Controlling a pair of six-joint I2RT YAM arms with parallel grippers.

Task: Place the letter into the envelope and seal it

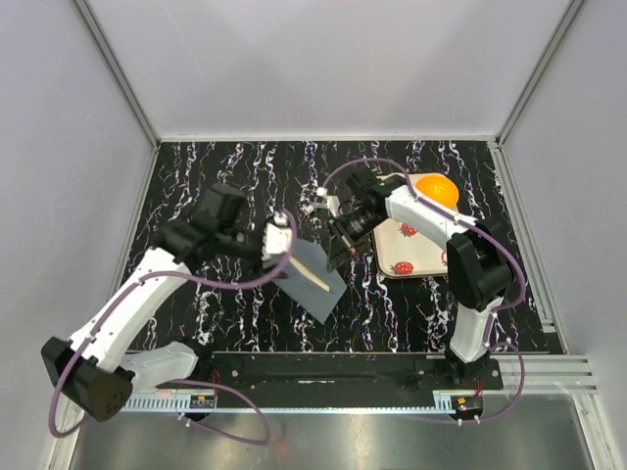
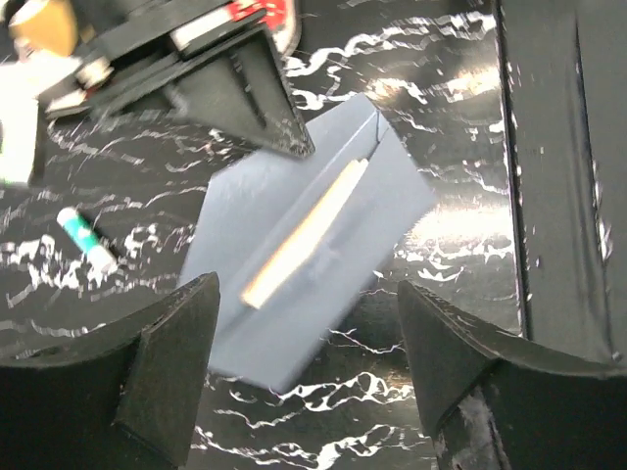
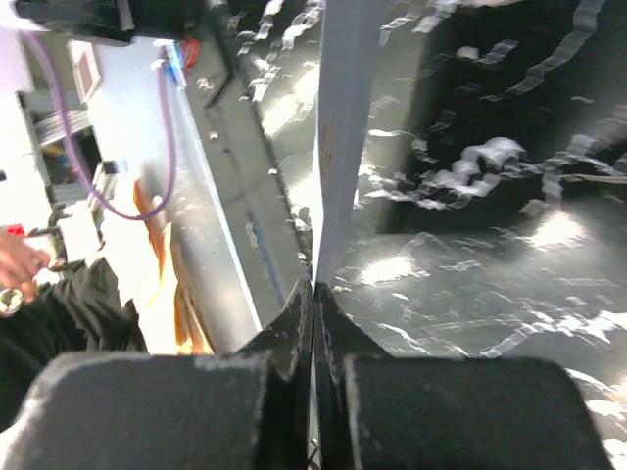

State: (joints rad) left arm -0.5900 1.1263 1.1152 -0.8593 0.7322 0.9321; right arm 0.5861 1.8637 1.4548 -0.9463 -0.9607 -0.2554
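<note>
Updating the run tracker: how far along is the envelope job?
Done: the letter is mostly inside the envelope; only a tan strip shows at the mouth. In hand: the right gripper is shut on the envelope's edge, and the left gripper hangs open above it. Left: push the letter fully in, fold the flap, seal.

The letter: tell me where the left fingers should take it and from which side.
Probably best: take the letter by its exposed tan strip, at the end away from the right gripper, coming down from above with the left fingers straddling it. Only that narrow edge shows out of the envelope, which the right gripper pinches by its edge.
</note>
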